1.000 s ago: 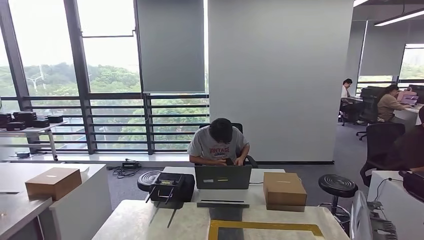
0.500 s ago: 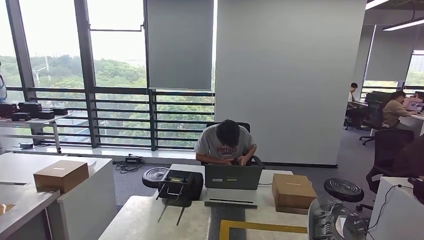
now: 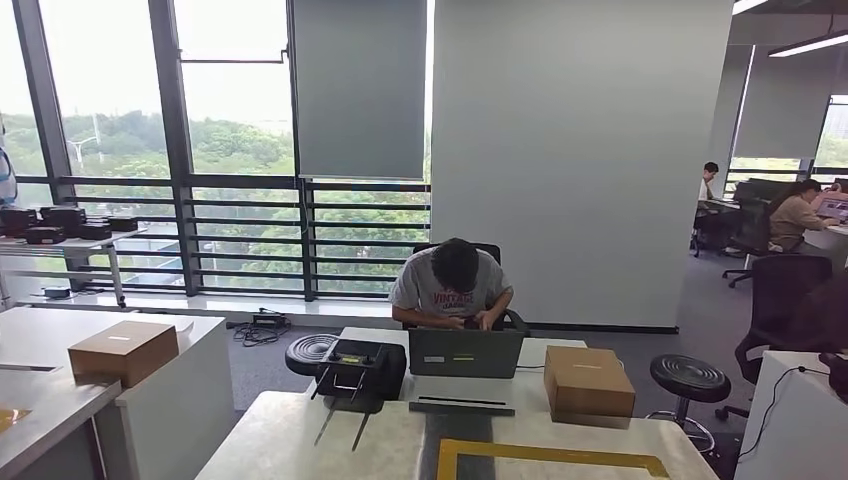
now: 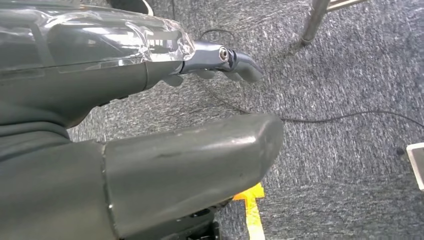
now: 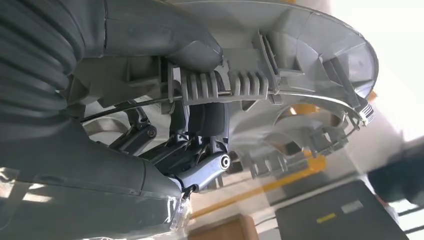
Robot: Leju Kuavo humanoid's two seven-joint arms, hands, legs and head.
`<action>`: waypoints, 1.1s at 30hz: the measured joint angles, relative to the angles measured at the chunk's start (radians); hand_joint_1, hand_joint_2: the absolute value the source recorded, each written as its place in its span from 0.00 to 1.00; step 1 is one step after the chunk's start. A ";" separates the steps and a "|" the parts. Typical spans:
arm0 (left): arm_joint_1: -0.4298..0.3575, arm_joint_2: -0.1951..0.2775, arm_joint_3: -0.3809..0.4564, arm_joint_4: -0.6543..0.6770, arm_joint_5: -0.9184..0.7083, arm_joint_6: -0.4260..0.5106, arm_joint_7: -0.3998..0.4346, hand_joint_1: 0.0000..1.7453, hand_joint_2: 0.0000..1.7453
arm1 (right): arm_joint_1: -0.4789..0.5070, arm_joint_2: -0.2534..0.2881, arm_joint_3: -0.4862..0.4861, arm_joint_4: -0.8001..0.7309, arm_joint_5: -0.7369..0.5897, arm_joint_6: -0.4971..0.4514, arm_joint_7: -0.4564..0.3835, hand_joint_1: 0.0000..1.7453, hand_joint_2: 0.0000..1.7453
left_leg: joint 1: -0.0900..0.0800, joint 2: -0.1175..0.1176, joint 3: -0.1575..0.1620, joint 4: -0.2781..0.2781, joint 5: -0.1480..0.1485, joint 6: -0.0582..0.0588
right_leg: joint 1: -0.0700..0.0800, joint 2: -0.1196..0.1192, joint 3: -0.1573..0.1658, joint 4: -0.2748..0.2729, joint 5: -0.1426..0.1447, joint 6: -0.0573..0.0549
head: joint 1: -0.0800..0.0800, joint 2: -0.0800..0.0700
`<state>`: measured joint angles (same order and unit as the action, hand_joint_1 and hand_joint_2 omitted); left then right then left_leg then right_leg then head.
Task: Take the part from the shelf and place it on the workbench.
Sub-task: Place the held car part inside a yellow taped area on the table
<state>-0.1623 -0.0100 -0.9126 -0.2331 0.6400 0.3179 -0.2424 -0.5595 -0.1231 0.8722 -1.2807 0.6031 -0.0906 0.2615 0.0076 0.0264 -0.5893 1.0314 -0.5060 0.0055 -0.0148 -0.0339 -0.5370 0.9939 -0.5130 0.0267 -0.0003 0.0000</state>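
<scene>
The right hand (image 5: pixel 165 125) grips the grey ribbed part (image 5: pixel 280 75), thumb over its rim, above the workbench (image 3: pixel 300 440) with its yellow tape (image 3: pixel 550 452). The left hand (image 4: pixel 150 125) hangs empty, fingers apart, over carpet (image 4: pixel 340 75).

The left hand (image 4: pixel 165 125) has a thick, smooth dark-grey thumb with a blunt squared tip. Beyond it a slimmer finger shows a polished silver link with a small round screw, ending in a dark rounded tip, under a clear glossy cover. The right hand (image 5: pixel 165 145) has a grey ribbed cover, black linkages and a silver screwed link.
</scene>
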 joint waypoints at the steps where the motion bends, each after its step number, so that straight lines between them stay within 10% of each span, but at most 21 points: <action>1: 0.000 0.000 -0.002 0.000 -0.002 0.000 0.003 0.00 0.00 | -0.009 0.004 0.010 0.029 0.001 0.007 0.000 1.00 1.00 | 0.000 0.000 0.000 0.000 0.000 0.000 | 0.000 0.000 0.000 0.000 0.000 0.000 | 0.000 0.000; 22: -0.011 -0.003 -0.040 0.000 -0.051 -0.029 0.020 0.00 0.00 | -0.120 0.069 0.090 0.403 -0.036 0.012 -0.040 1.00 1.00 | 0.000 -0.017 0.006 0.000 0.002 0.000 | 0.000 -0.003 0.005 0.000 0.000 0.002 | 0.000 0.000; 33: -0.022 -0.007 -0.072 0.000 -0.079 -0.077 0.021 0.00 0.00 | -0.357 0.039 0.086 0.516 0.019 -0.034 -0.004 1.00 1.00 | 0.000 -0.022 0.001 0.000 0.007 0.002 | -0.001 -0.009 0.004 0.000 0.004 0.005 | 0.000 0.000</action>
<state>-0.1842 -0.0169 -0.9842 -0.2331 0.5613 0.2405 -0.2213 -0.9162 -0.0839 0.9581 -0.7644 0.6221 -0.1250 0.2575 0.0074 0.0047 -0.5879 1.0317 -0.4987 0.0071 -0.0157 -0.0427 -0.5334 0.9937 -0.5094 0.0313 -0.0001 0.0000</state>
